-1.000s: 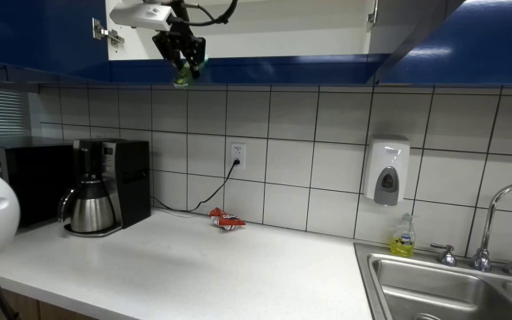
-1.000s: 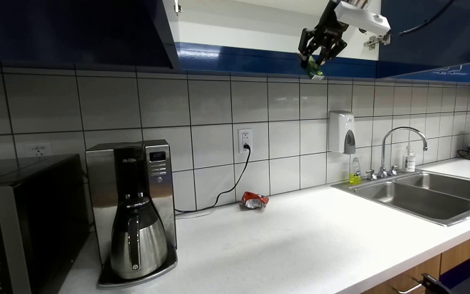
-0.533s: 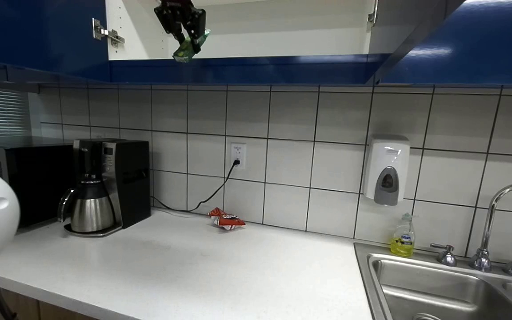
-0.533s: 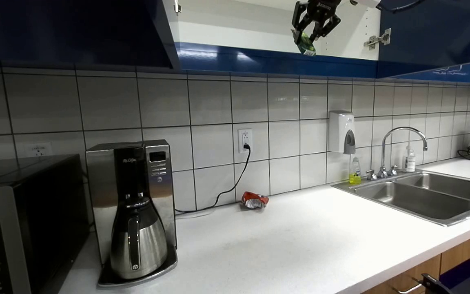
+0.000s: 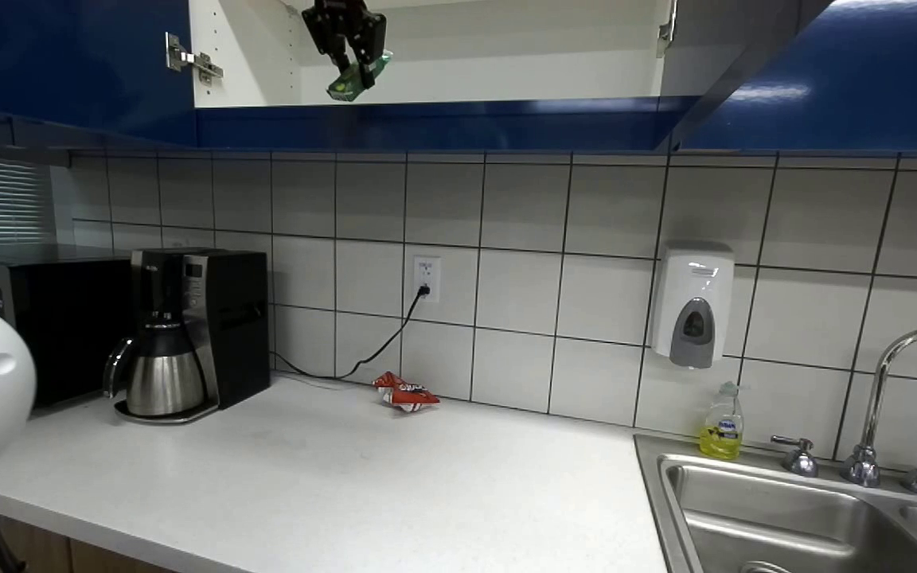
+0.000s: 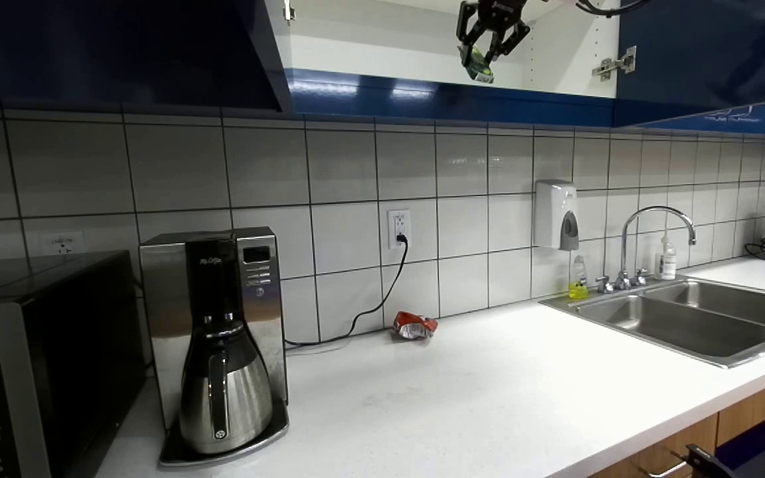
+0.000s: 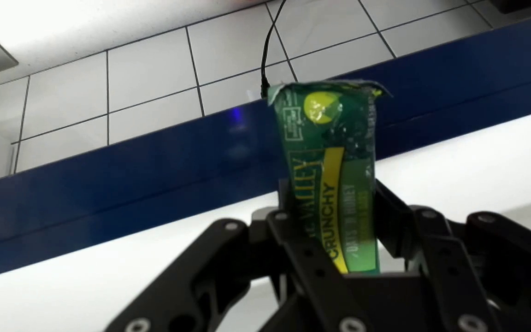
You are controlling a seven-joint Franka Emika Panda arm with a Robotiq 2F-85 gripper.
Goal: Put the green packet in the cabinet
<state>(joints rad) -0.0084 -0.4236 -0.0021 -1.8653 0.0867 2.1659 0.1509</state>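
The green packet (image 7: pixel 327 170) hangs at the open cabinet (image 5: pixel 506 68), pinched by its long sides in the gripper (image 6: pixel 479 59) I steer remotely, held high, I judge, to clear the cabinet's lower edge (image 5: pixel 442 126).

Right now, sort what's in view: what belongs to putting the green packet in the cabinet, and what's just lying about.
For the job:
green packet
gripper holding it
open cabinet

Not part of it:
red packet
coffee maker
microwave
yellow soap bottle
wall soap dispenser

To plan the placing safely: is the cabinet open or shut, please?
Open: the cabinet shows its white interior between swung-out blue doors in both exterior views.
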